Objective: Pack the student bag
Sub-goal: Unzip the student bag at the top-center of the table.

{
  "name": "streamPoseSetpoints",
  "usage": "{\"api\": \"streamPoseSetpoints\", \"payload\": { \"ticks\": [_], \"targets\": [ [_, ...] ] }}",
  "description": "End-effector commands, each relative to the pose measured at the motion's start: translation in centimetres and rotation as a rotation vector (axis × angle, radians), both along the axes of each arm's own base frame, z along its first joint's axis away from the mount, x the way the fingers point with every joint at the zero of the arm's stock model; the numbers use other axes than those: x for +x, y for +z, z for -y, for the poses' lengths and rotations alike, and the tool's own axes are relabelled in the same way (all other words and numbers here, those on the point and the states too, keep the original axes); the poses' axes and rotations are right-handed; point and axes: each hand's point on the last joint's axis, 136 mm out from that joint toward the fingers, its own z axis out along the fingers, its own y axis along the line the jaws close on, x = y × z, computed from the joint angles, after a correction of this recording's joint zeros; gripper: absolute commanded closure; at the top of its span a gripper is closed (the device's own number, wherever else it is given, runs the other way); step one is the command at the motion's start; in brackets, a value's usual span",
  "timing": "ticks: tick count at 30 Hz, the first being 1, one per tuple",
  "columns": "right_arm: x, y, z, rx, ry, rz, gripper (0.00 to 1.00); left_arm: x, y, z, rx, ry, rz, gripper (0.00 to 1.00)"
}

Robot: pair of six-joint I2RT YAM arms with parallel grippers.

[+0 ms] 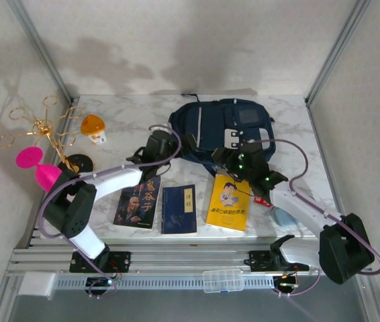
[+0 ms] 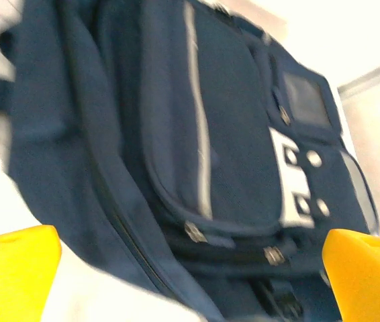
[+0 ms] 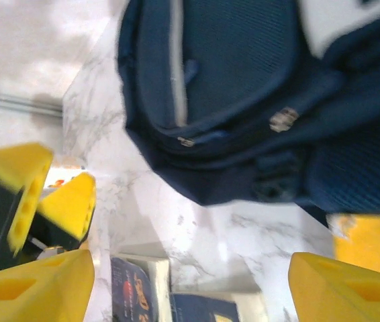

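Far left of the student bag (image 1: 223, 124): gold wire stand (image 1: 37, 127); orange-lid jar (image 1: 93, 127) closer in; prob not for this step. Left gripper (image 2: 190, 268) at bag's left edge, jaws wide, nothing held; looks posed to steady the fabric. Bag lies flat on the table (image 1: 129, 111), front pocket up, zips look shut, so nothing can go in yet. Near side of bag, 3 books in a row: dark book (image 1: 138, 201); blue book (image 1: 179, 209); yellow book (image 1: 230, 202); laid out for packing, I'd say. Right gripper (image 3: 190, 282) at bag's near edge, jaws wide, empty; prob after a zip pull.
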Motion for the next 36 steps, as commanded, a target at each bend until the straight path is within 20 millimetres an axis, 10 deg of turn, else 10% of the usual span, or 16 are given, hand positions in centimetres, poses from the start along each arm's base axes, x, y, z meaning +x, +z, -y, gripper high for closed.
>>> {"api": "streamPoseSetpoints", "payload": {
  "ticks": [1, 7, 17, 29, 36],
  "targets": [
    [-1.8, -4.0, 2.1, 0.020, -0.126, -0.168, 0.18, -2.5, 0.9, 0.9, -0.027, -0.007, 0.012, 0.01],
    [1.1, -5.7, 2.7, 0.114, -0.253, -0.185, 0.09, -4.5, 0.3, 2.8, -0.009, -0.051, 0.000, 0.01],
    [6.0, -7.2, 3.9, 0.084, -0.342, -0.142, 0.20, -6.2, -1.7, 3.7, 0.043, -0.077, -0.024, 0.01],
    [8.6, -4.2, 4.3, 0.100, -0.316, -0.011, 0.79, -7.0, -2.0, 4.0, 0.119, -0.134, -0.006, 0.07],
    [8.5, -0.4, 3.2, 0.190, -0.259, 0.007, 0.92, -8.2, -2.0, 4.5, 0.192, -0.244, 0.065, 0.15]
  ]
}}
